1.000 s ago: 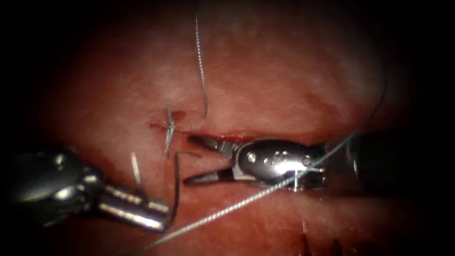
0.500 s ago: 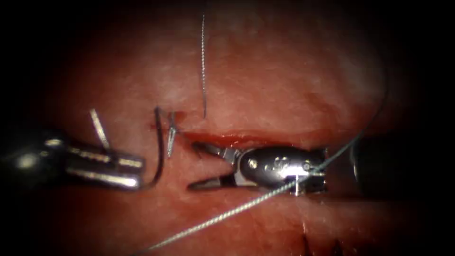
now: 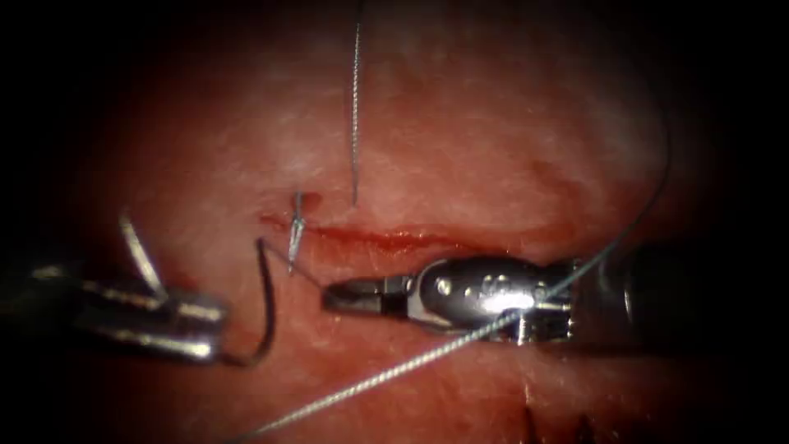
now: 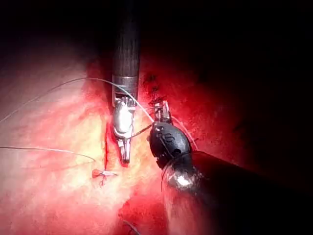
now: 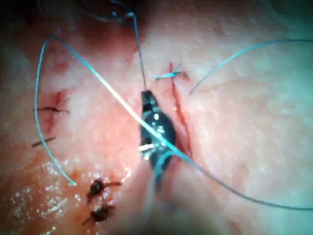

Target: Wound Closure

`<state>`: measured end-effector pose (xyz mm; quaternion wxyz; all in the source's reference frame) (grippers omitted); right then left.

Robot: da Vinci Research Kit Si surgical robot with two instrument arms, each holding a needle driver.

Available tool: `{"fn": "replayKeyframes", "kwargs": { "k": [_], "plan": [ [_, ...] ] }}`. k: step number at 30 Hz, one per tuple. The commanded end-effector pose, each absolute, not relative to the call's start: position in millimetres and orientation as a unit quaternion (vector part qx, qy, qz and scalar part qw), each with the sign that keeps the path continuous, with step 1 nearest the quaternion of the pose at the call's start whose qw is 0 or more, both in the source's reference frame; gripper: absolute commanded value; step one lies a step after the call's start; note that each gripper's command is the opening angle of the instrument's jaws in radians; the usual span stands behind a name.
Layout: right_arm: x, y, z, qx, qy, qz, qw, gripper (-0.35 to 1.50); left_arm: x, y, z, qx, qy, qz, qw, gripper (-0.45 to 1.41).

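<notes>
Left tool [image 3: 193,329] sits left of the cut [image 3: 386,239], needle [image 3: 261,308] held in its fingers, clear of the tissue [image 3: 460,148]. Right tool [image 3: 345,295] lies just below the cut; thread [image 3: 306,272] runs from its fingers up-left to the end of the needle.

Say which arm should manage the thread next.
Probably right: the right tool is shut on the thread beside the stitch, near the left end of the cut. The left tool is occupied holding the needle mid-curve, clear of the tissue.
</notes>
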<state>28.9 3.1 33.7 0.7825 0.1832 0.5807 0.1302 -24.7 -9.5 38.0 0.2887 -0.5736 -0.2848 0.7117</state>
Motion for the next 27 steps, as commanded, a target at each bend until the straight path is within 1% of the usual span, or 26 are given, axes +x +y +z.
{"fn": "replayKeyframes", "kwargs": {
  "k": [1,7,12,16,17,18,19,20,21,23,24,25,27],
  "plan": [
    [28.9,1.8,34,0.195,0.578,0.135,0.781,-0.35,-24.7,-10.5,38,-0.575,-0.285,0.711,0.287,-0.45],
    [27.7,0.7,28,0.225,0.576,0.153,0.771,-0.35,-22.7,-10.0,39,-0.576,-0.269,0.719,0.281,-0.45],
    [28.7,0.8,21,0.239,0.578,0.172,0.761,-0.35,-21.2,-10.0,41,-0.565,-0.239,0.733,0.293,-0.45],
    [29.9,1.9,18,0.215,0.6,0.161,0.754,-0.35,-19.9,-9.4,42,-0.558,-0.225,0.741,0.297,-0.45],
    [30.1,2.5,17,0.19,0.609,0.161,0.753,0.07,-19.6,-9.1,42,-0.558,-0.219,0.745,0.294,-0.45],
    [30.1,2.7,18,0.18,0.612,0.158,0.754,0.39,-19.4,-9.0,42,-0.557,-0.217,0.746,0.294,-0.45],
    [30.1,2.9,18,0.166,0.61,0.153,0.759,0.98,-19.1,-8.5,42,-0.556,-0.207,0.751,0.29,-0.45],
    [30.1,2.9,19,0.153,0.609,0.147,0.764,1.1,-18.9,-8.3,42,-0.553,-0.201,0.756,0.288,-0.45],
    [30.1,2.9,19,0.153,0.609,0.147,0.764,1.1,-18.9,-8.3,42,-0.553,-0.201,0.756,0.288,-0.45],
    [29.9,2.7,21,0.13,0.603,0.144,0.774,1.28,-17.9,-7.0,43,-0.549,-0.161,0.766,0.292,-0.45],
    [29.8,2.6,22,0.117,0.6,0.14,0.779,1.31,-16.8,-6.2,44,-0.538,-0.135,0.778,0.297,-0.45],
    [29.8,2.6,22,0.117,0.6,0.14,0.779,1.31,-16.8,-6.2,44,-0.538,-0.135,0.778,0.297,-0.45],
    [29.5,2.6,24,0.107,0.592,0.142,0.786,1.31,-14.8,-5.2,45,-0.531,-0.113,0.781,0.308,-0.45]
  ]
}}
